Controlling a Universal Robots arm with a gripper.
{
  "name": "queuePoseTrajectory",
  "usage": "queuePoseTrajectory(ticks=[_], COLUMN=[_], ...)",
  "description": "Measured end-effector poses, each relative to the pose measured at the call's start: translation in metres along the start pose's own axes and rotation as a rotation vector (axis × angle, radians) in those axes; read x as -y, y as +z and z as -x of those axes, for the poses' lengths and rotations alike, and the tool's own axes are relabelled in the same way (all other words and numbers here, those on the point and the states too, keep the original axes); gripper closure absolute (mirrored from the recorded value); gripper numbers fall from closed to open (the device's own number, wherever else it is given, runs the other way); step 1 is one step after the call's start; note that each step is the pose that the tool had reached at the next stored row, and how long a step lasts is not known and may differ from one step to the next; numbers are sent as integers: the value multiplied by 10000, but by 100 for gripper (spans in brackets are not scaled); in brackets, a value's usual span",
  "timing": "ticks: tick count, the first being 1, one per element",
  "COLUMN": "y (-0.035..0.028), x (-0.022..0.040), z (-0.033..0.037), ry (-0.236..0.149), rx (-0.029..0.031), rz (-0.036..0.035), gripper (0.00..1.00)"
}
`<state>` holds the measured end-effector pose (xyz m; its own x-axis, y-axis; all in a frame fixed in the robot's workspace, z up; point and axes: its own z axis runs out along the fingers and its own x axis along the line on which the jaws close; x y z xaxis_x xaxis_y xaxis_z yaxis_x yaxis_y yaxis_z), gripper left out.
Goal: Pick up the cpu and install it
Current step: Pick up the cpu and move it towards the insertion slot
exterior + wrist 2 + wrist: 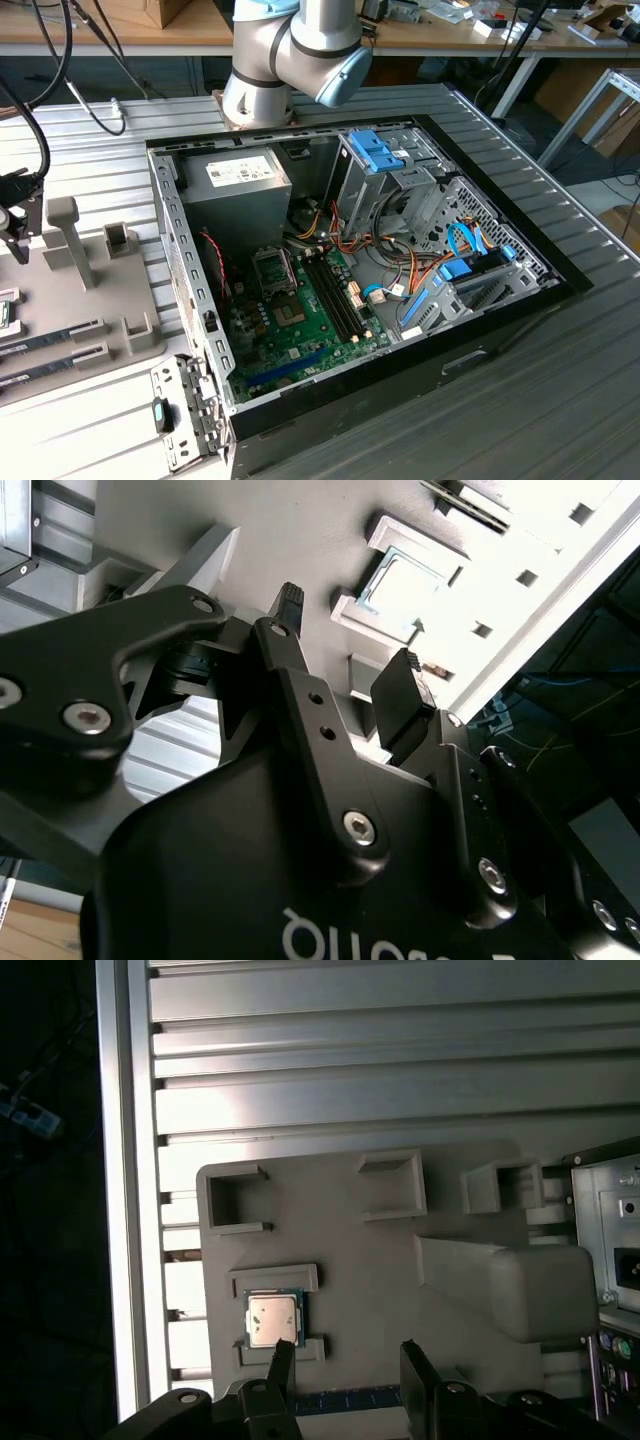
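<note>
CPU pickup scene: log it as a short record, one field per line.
cpu: lies flat, silver top up, between two small brackets on the fixture plate
fixture plate: grey, on the ribbed metal table, beside the computer case
tool: open, empty, near the cpu but not around it
computer case: side panel off, motherboard exposed
task state: cpu not yet picked up

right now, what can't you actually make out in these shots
cpu: one corner, first wrist view, behind a jaw tip.
Motherboard socket: exterior view, too small to tell if it's open or empty.
Memory sticks: exterior view, cut off by its left edge.
</note>
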<state>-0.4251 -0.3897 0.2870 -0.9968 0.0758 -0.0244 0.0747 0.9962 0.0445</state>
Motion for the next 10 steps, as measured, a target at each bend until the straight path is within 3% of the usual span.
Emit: queuePoseTrajectory(ticks=[10], y=[39], x=[2], z=[-1], ry=[0], rx=[0], rz=[0], gripper=[46])
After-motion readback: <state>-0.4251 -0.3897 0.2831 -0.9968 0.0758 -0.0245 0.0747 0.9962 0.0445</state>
